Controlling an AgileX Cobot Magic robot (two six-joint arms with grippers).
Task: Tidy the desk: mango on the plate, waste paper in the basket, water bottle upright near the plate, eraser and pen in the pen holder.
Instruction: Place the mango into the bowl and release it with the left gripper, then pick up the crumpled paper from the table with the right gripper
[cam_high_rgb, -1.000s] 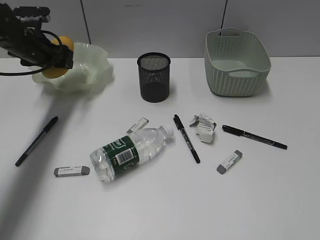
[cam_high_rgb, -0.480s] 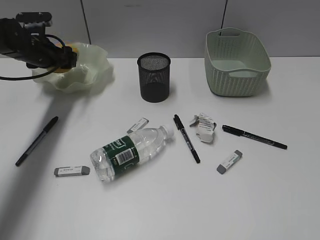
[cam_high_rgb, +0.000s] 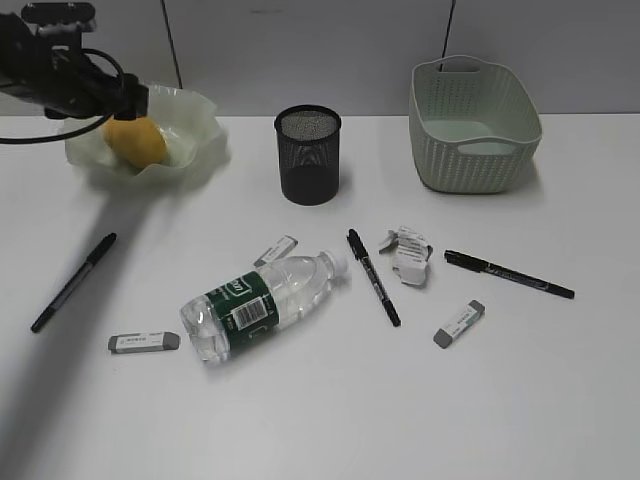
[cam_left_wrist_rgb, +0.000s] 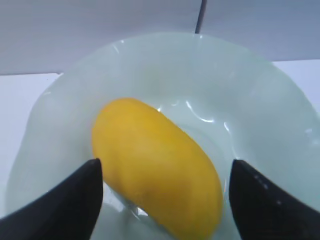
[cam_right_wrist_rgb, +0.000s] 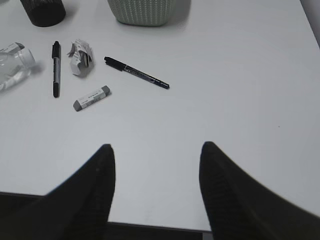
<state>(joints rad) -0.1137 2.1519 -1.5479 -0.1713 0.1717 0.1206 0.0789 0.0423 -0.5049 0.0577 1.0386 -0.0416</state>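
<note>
Erasers lie nearest the front edge of the counter (cam_high_rgb: 330, 420): one eraser (cam_high_rgb: 143, 343) on the left, another eraser (cam_high_rgb: 459, 323) on the right. The water bottle (cam_high_rgb: 262, 303) lies on its side in the middle, with the waste paper (cam_high_rgb: 409, 255) just past it. The right fingers (cam_right_wrist_rgb: 155, 187) are spread over bare counter. At the far left corner, the mango (cam_left_wrist_rgb: 157, 167) sits in the plate (cam_left_wrist_rgb: 260, 100), between the spread left fingers (cam_left_wrist_rgb: 162, 200).
</note>
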